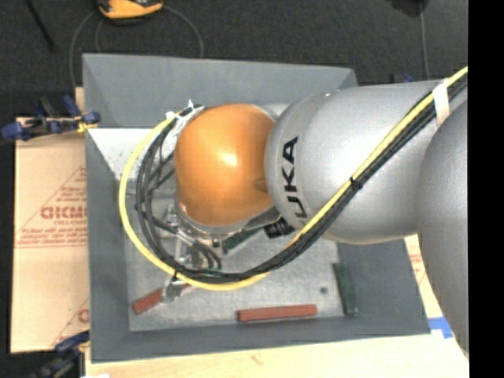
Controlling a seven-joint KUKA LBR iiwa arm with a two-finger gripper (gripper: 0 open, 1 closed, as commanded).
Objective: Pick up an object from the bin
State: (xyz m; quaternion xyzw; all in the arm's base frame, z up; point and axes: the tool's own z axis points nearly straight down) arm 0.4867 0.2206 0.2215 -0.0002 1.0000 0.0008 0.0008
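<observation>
Our gripper [175,288] sits near the bin's [106,250] lower-left corner beside a small reddish block [146,304]; a flat red bar [276,314] hugs the near wall; whether the gripper is spread or closed we cannot tell

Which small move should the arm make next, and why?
Probably a slight shift toward the lower-left corner of the bin, then down: the gripper sits just beside the small reddish block, not over it. The long red bar and dark green stick lie farther away.
</observation>
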